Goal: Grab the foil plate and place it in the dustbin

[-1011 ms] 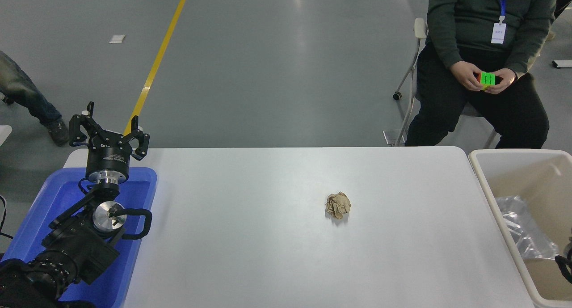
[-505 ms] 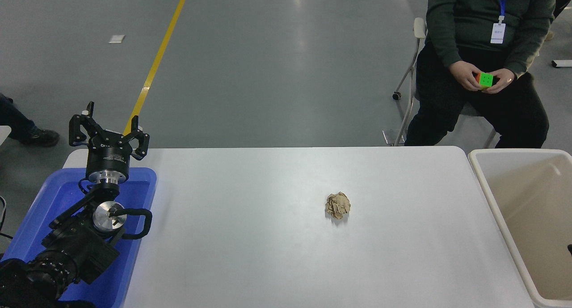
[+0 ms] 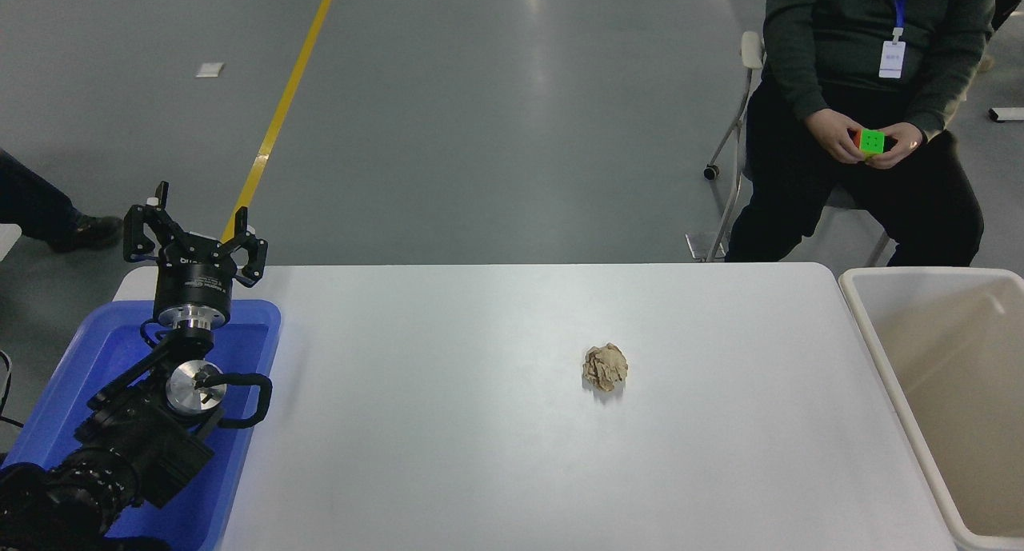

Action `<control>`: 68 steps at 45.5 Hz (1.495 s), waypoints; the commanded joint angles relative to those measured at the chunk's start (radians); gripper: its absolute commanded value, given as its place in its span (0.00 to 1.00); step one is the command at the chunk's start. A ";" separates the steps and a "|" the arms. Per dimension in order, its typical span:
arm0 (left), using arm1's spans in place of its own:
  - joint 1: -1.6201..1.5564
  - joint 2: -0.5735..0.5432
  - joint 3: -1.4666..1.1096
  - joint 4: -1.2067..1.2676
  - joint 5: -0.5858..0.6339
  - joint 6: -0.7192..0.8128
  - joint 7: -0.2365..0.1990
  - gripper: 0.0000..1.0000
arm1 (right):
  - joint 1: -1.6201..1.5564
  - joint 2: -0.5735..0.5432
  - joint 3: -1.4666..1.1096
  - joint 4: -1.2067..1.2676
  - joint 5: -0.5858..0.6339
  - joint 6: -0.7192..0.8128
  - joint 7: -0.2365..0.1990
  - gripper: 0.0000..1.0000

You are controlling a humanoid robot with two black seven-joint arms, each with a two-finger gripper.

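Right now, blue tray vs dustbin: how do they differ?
The blue tray is bright blue and shallow; the dustbin is cream and deep. The blue tray sits at the table's left, under the parked left arm; the dustbin stands off the table's right end, with nothing over it. Both are rectangular, open-topped plastic.

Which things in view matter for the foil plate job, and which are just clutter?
Job:
dustbin, at the table's right end
foil plate: not visible

Lying about:
crumpled paper ball
blue tray
parked left tool
seated person's puzzle cube
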 commanded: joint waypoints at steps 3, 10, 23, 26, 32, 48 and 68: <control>0.000 0.000 0.000 0.000 0.000 0.000 0.000 0.99 | 0.298 -0.124 -0.258 0.377 -0.131 0.005 0.000 1.00; 0.000 0.000 0.000 0.000 0.000 0.000 0.000 0.99 | 0.530 -0.105 -0.523 0.569 -0.138 0.015 0.000 1.00; 0.000 0.000 0.002 0.000 0.000 0.000 0.000 0.99 | 0.808 0.097 -0.840 0.733 -0.140 0.081 0.001 1.00; 0.000 0.000 0.002 0.000 0.000 0.000 0.000 0.99 | 0.855 0.137 -0.871 0.765 -0.146 0.082 0.003 1.00; 0.000 0.000 0.000 0.000 0.001 0.000 0.000 0.99 | 0.943 0.166 -0.877 0.854 -0.209 0.116 0.001 1.00; 0.000 0.000 0.002 0.000 0.000 0.000 0.000 0.99 | 1.173 0.231 -0.874 1.014 -0.259 0.436 0.001 1.00; 0.000 0.000 0.002 0.000 0.000 0.000 0.000 0.99 | 1.315 0.464 -0.854 1.104 -0.145 0.610 0.000 1.00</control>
